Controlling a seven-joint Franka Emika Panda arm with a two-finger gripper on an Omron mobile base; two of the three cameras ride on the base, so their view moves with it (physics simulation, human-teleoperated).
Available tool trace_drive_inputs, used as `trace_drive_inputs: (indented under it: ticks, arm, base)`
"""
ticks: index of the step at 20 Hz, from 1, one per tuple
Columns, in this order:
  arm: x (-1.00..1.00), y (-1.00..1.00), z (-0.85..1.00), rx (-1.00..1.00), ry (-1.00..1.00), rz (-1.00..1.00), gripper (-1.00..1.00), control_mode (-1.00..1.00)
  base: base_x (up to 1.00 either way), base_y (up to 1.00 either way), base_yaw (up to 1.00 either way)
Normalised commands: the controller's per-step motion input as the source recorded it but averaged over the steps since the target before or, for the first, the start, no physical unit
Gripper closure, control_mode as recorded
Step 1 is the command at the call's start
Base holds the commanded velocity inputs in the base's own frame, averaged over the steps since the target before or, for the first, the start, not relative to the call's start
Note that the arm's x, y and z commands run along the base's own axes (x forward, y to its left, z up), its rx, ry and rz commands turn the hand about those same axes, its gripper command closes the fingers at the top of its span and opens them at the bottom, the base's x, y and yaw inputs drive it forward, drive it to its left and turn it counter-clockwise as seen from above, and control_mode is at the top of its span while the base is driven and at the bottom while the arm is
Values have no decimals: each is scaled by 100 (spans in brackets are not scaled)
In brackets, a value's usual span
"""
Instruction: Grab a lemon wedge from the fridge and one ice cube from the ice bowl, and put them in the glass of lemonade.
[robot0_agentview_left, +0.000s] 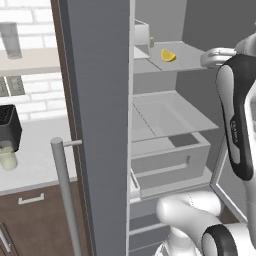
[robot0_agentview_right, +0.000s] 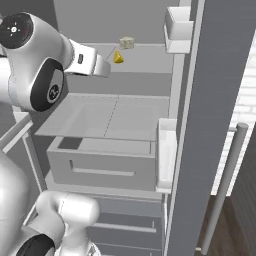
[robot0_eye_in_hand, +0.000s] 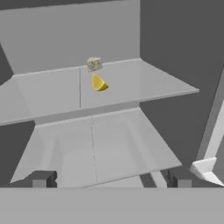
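Jaws spread wide on our gripper (robot0_eye_in_hand: 111, 179), holding nothing, well short of the lemon wedge (robot0_eye_in_hand: 99, 83). We see the wedge sitting on the upper shelf (robot0_eye_in_hand: 131, 85) inside the fridge (robot0_agentview_left: 100, 125), whose door stands open, with a small pale lump (robot0_eye_in_hand: 93, 64) just behind it. Below are a lower shelf (robot0_agentview_right: 110, 120) and drawer (robot0_agentview_right: 100, 165). Out on the counter (robot0_agentview_left: 35, 150), the lemonade (robot0_agentview_left: 7, 156) stands beside a black toaster (robot0_agentview_left: 9, 125).

Fridge (robot0_agentview_left: 100, 125) open, door swung toward bench (robot0_agentview_left: 40, 160). Lemon wedge (robot0_eye_in_hand: 99, 83) on upper shelf (robot0_eye_in_hand: 131, 85), small lump (robot0_eye_in_hand: 93, 64) just behind it. Second shelf below, drawer (robot0_agentview_right: 102, 165) under that. Glass of lemonade (robot0_agentview_left: 7, 157) on bench, left of fridge door, before toaster (robot0_agentview_left: 9, 125).
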Motion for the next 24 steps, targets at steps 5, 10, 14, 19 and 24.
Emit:
trace_drive_inputs:
  ticks: [5, 10, 14, 19, 24]
  arm:
    - [50, 0, -10, -4, 4, 0, -100, -100]
    - [97, 6, -39, 0, 0, 7, -100, -100]
    - [100, 0, -26, 0, 0, 19, -100, -100]
    - [97, 0, 3, -2, 11, 25, -100, -100]
    - [41, 0, 30, -8, 7, 15, -100, -100]
  base:
    - [0, 0, 0]
    - [0, 0, 0]
    - [0, 0, 0]
    - [0, 0, 0]
    - [0, 0, 0]
